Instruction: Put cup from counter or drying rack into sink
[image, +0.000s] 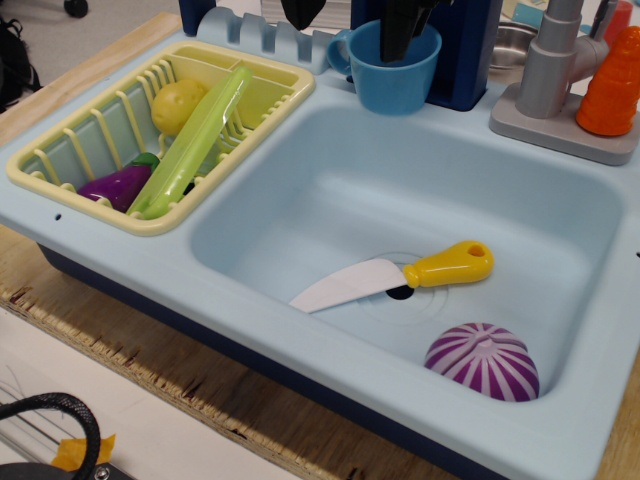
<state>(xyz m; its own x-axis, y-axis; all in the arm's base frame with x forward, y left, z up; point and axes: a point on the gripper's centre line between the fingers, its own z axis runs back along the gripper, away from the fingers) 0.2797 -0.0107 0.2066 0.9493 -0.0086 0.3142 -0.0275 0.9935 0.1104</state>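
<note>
The blue cup (395, 75) stands upright on the pale blue counter (250, 300), at the back rim just behind the sink (330, 190), with its loop handle to the left. My gripper (405, 35) comes down from the top edge, and a dark finger (398, 40) reaches into the cup's mouth. Another dark part (300, 12) hangs left of the handle. The frame cuts off the jaws, so I cannot tell their grip. The yellow drying rack (60, 180) sits at the left.
The sink holds a toy knife (400, 278) with a yellow handle lying over the drain and a purple striped half onion (482, 362). The rack holds a green stalk (195, 140), a yellow potato (175, 103) and an eggplant (118, 185). A grey faucet (550, 70) and an orange toy carrot (612, 85) stand at the back right.
</note>
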